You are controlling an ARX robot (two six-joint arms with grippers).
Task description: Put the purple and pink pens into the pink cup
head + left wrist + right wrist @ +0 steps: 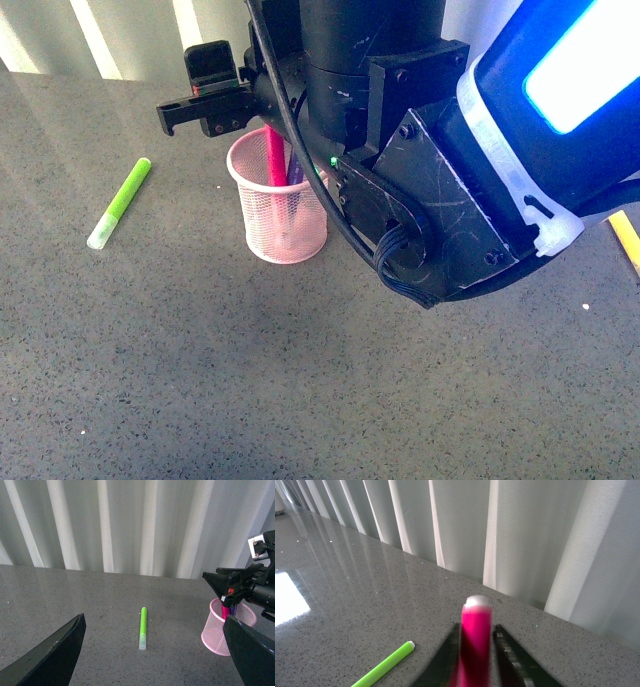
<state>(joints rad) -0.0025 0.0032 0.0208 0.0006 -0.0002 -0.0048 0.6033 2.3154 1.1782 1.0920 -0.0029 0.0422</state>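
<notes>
The pink cup [285, 228] stands on the grey table, left of centre in the front view. The pink pen [276, 160] stands upright inside it, with the purple pen [295, 172] beside it in the cup. My right gripper [262, 112] is above the cup, opening around the pink pen [475, 644], whose end points up between the fingers [509, 657]. My left gripper [157, 651] is open and empty, well above the table. From it the cup [219, 630] shows with the pink pen [224, 611] and the purple pen [233, 609] in it.
A lime-green marker [120, 202] lies on the table left of the cup; it also shows in the left wrist view [143, 627] and the right wrist view [384, 664]. A yellow marker [626, 240] lies at the far right edge. White curtains hang behind the table.
</notes>
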